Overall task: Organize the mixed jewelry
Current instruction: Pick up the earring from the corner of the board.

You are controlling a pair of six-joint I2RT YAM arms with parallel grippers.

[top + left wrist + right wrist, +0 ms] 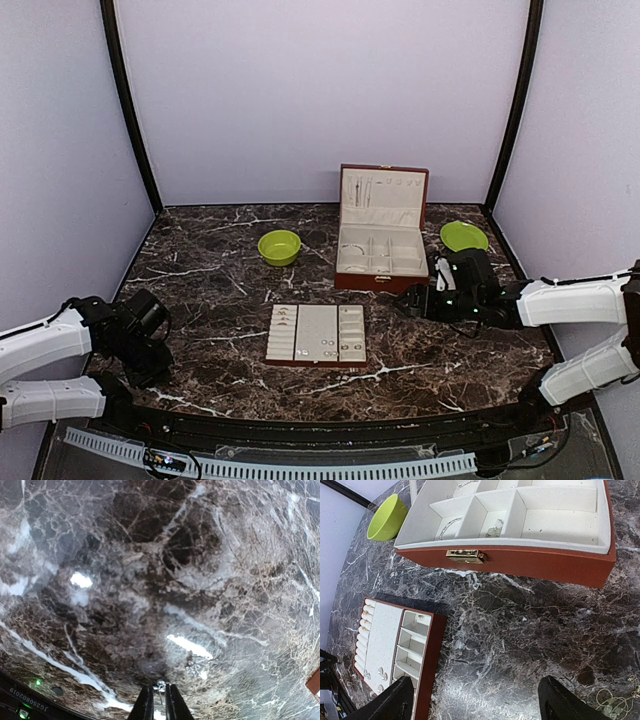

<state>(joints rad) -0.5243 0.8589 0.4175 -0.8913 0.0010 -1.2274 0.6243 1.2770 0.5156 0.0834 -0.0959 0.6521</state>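
My left gripper (160, 692) hangs low over the marble at the table's near left (150, 365). It is shut on a tiny silvery stud (160, 685) pinched between its tips. The right gripper (477, 705) stands open over bare marble between the flat tray (432, 645) and the open red-brown box (520, 562), with nothing between its fingers. Thin silvery hoops (612, 705) lie loose on the table just right of its right finger (565, 702). More small pieces sit in the tray's slots (330, 347) and in the box compartments (494, 529).
The box (380, 245) stands with its lid upright at the back centre. A lime-green bowl (279, 246) is left of it and a lime-green plate (463, 236) is right of it. The tray (316, 333) lies mid-table. Walls close three sides.
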